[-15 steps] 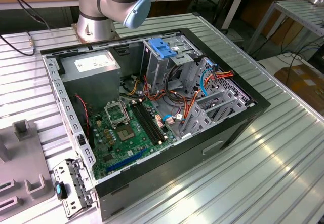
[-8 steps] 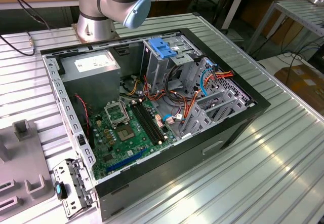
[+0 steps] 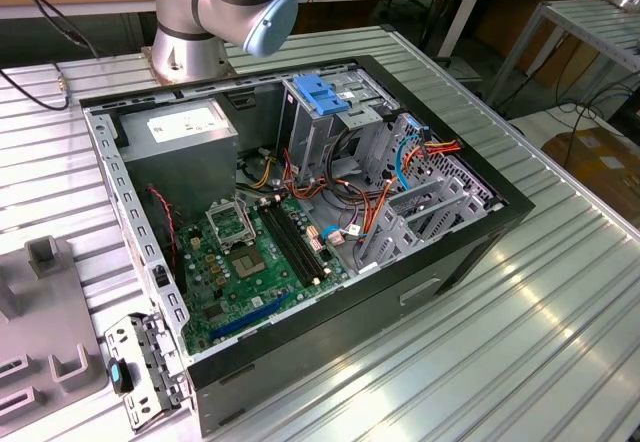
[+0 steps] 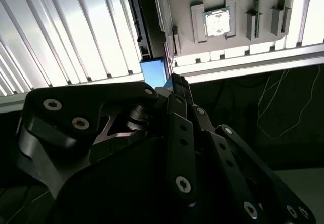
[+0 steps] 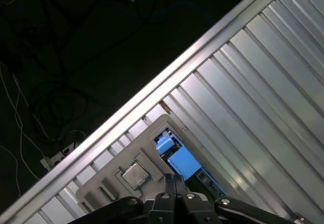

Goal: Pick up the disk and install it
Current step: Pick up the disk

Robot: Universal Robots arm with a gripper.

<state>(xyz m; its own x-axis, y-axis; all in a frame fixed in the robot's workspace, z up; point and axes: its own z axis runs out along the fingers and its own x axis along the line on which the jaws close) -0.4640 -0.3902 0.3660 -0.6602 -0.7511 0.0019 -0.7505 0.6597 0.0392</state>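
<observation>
Disk (image 5: 181, 161) first: this flat black hard drive in bright blue plastic carrier rails sits along the edge of a pale grey plastic parts tray (image 5: 144, 144). It seems to stand on its thin side between the tray and the ribbed aluminium worktop (image 5: 263, 82). In both wrist views it lies directly beyond the tips of the black linkage gripper (image 5: 174, 177), with a blue patch of carrier touching or just beside them.

In the second wrist view the disk (image 4: 152, 73) has its dark narrow body running straight away from the gripper (image 4: 175, 82). Its long axis follows the tray's side and lines up with the worktop's ribs.

The gripper's jaws are drawn together to a thin seam. I can see nothing caught between them, so I would not call the disk gripped.

A small square silver processor chip (image 5: 134, 175) rests in its own pocket of the tray, close on the far side of the disk. That side looks tight. The ribbed side looks bare, so there is room there. The worktop's edge rail is near, with dark floor and loose cables past it.

In the exterior view, the open black computer case (image 3: 470, 252) lies on the worktop. Its tall metal drive cage, topped by a light-blue latch (image 3: 322, 94), stands among orange and blue wiring, which I judge leaves little slack.
</observation>
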